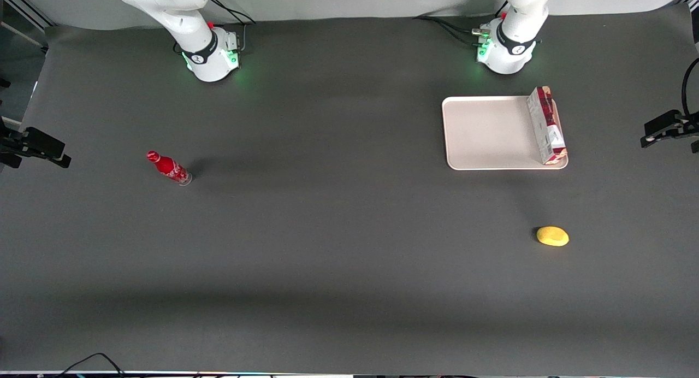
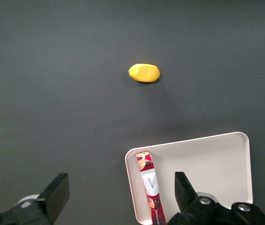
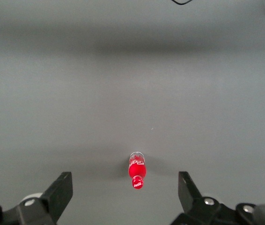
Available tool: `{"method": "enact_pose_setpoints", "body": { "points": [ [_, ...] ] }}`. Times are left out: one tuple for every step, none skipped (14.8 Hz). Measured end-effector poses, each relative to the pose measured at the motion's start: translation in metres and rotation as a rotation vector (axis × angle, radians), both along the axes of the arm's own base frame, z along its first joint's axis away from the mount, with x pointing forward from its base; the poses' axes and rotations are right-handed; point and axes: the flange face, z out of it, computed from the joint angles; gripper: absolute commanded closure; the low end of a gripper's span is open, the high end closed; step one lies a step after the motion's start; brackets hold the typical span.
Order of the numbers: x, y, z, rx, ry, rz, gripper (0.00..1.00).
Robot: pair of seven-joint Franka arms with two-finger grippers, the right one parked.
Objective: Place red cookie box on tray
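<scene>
The red cookie box (image 1: 546,125) stands on its long thin edge on the pale tray (image 1: 486,132), along the tray's short rim toward the working arm's end of the table. Its white printed face and dark red sides show in the front view. The left wrist view looks down from high above onto the box (image 2: 150,187) and the tray (image 2: 207,164). My gripper (image 2: 121,186) is open there, its fingers (image 2: 57,192) wide apart with nothing between them, well clear above the box. The gripper itself shows at the right edge of the front view.
A yellow lemon-like fruit (image 1: 552,236) lies on the dark mat nearer to the front camera than the tray. A small red cola bottle (image 1: 168,167) lies toward the parked arm's end. Black grippers hang at both table ends.
</scene>
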Motion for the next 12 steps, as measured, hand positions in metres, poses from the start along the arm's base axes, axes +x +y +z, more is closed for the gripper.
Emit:
{"method": "enact_pose_setpoints", "body": {
  "points": [
    [0.003, -0.009, -0.001, -0.005, 0.006, -0.012, 0.0],
    [0.005, -0.02, -0.002, -0.008, 0.011, -0.012, 0.0],
    [0.006, -0.032, -0.002, -0.01, 0.017, -0.007, 0.0],
    [0.006, -0.044, 0.0, -0.007, 0.022, -0.002, 0.0],
    [0.007, -0.056, 0.0, 0.007, 0.023, 0.007, 0.0],
    [0.008, -0.068, 0.001, 0.027, 0.024, 0.023, 0.0],
    [0.008, -0.081, 0.0, 0.047, 0.028, 0.039, 0.0],
    [0.007, -0.092, 0.0, 0.062, 0.035, 0.047, 0.0],
    [0.006, -0.1, 0.0, 0.069, 0.041, 0.055, 0.0],
    [0.005, -0.104, -0.001, 0.071, 0.048, 0.058, 0.0],
    [0.005, -0.106, -0.002, 0.071, 0.052, 0.058, 0.0],
    [0.006, -0.107, -0.003, 0.071, 0.054, 0.059, 0.0]
  ]
}}
